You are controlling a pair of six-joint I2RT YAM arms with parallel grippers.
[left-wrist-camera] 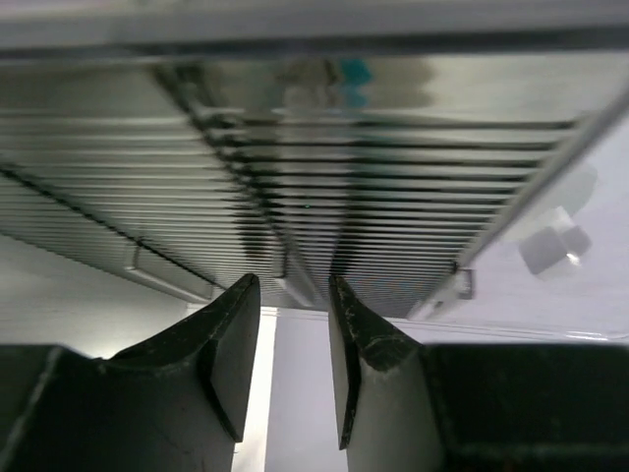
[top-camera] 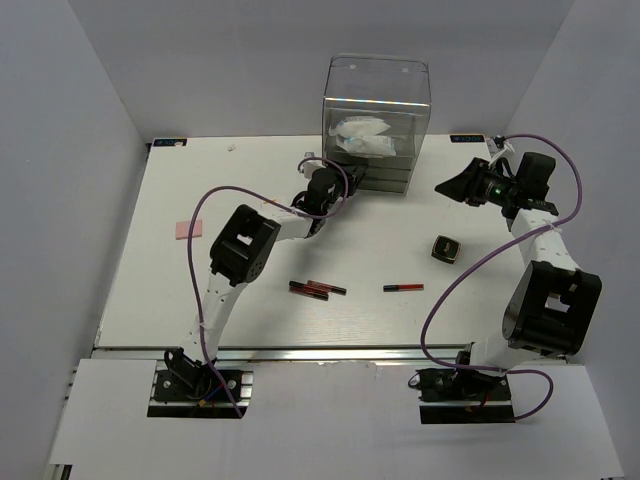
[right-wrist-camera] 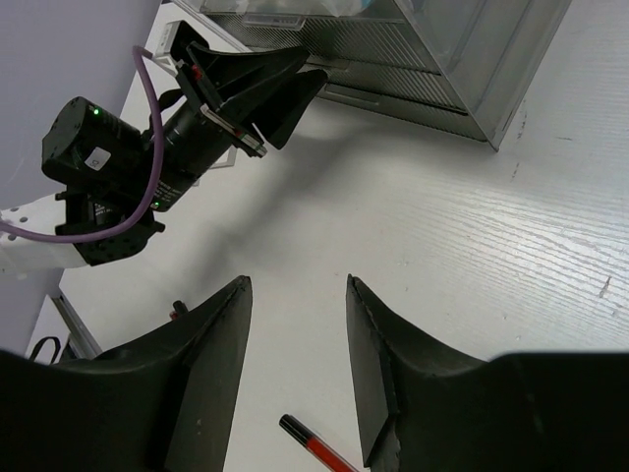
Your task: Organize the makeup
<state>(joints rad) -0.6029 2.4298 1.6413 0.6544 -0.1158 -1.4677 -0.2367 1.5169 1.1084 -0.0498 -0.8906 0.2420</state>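
Makeup lies on the white table: two red-and-black sticks [top-camera: 315, 289] side by side, a third stick [top-camera: 403, 287] to their right, a black square compact [top-camera: 446, 248] and a pink square [top-camera: 189, 230]. White-blue crinkly packets [top-camera: 362, 138] sit inside the clear drawer box [top-camera: 378, 110]. My left gripper [top-camera: 352, 180] is open at the box's low ribbed drawers [left-wrist-camera: 324, 197], with nothing between its fingers. My right gripper [top-camera: 447, 187] hangs open and empty right of the box. In the right wrist view one stick [right-wrist-camera: 313, 449] lies below that gripper [right-wrist-camera: 295, 295].
The tall acrylic box [right-wrist-camera: 462, 49] stands at the back centre, and the left gripper [right-wrist-camera: 313, 87] shows in front of it. Purple cables loop over both arms. Grey walls close in the left, right and back sides of the table [top-camera: 250, 330].
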